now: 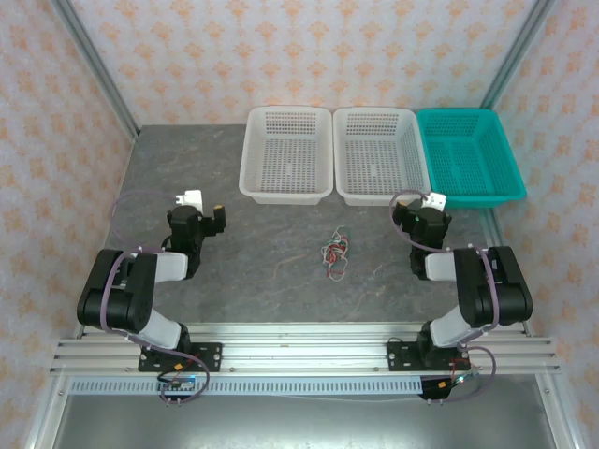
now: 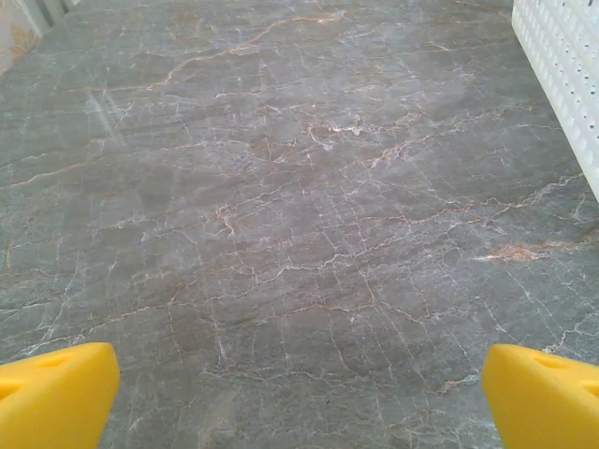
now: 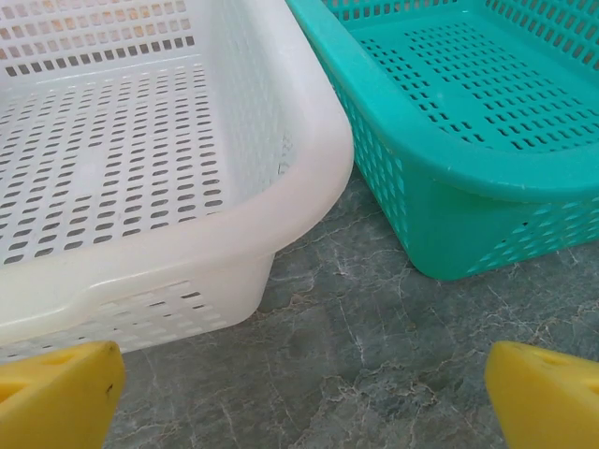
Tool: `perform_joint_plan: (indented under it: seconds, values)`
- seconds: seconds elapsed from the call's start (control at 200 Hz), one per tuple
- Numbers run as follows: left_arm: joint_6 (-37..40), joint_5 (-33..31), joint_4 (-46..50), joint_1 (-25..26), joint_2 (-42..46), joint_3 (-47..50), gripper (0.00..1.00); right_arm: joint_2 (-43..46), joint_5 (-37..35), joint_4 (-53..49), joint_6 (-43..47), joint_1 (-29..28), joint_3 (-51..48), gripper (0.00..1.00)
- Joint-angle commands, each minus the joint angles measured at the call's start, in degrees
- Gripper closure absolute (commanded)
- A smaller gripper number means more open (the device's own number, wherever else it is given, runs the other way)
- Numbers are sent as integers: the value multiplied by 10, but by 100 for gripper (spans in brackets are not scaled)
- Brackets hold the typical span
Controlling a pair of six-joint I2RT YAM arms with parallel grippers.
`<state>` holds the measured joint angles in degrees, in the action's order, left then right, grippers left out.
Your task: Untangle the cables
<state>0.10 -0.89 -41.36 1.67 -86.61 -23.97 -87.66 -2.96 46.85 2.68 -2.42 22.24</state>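
The cables (image 1: 335,253) lie in one small tangled clump of thin red, green and pale wires on the grey marble table, midway between the two arms. My left gripper (image 1: 199,208) hovers over bare table well to the left of the clump, its yellow fingertips (image 2: 56,393) spread wide with nothing between them. My right gripper (image 1: 423,207) sits to the right of the clump, just in front of the baskets, and its yellow fingertips (image 3: 543,398) are likewise wide apart and empty.
Three baskets line the back of the table: a white basket (image 1: 286,154), a second white basket (image 1: 379,154) and a teal basket (image 1: 468,154). The right wrist faces the gap between the white basket (image 3: 140,187) and the teal basket (image 3: 449,122). Patterned walls enclose the table.
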Motion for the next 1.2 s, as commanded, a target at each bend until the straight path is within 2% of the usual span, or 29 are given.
perform_joint_plan:
  seconds: [0.0,0.265,0.355,0.49,0.646,0.736,0.796,0.876,0.956,1.111,1.151,1.196]
  values:
    - [8,-10,-2,-1,9,-10,0,3,-6,9,2,3,2,1]
    - [8,-10,-2,-1,9,-10,0,1,2,-4,5,3,11,1]
    - [7,-10,-3,-1,9,-10,0,2,-40,5,-14,3,5,1]
    - [7,-9,0,-2,9,-11,0,10,-54,7,-19,3,4,1]
    - [7,-10,-1,-1,9,-10,0,138,-101,-150,-42,3,31,1]
    - [7,-9,-1,-1,9,-10,0,240,-128,-234,-121,3,34,1]
    - [7,-9,-2,-2,9,-10,0,315,-126,-326,-195,3,50,1]
    - [7,-8,-1,-1,9,-10,0,388,-64,-446,-252,2,82,1]
    - [7,-9,-1,-1,9,-10,0,417,18,-552,-294,0,126,1]
    - [10,-7,-2,-1,11,-11,0,384,200,-696,-286,-35,211,1]
    - [12,-12,30,4,24,-22,3,364,219,-726,-279,-58,228,1]
    - [11,-51,98,17,56,-43,3,341,239,-756,-266,-85,248,1]
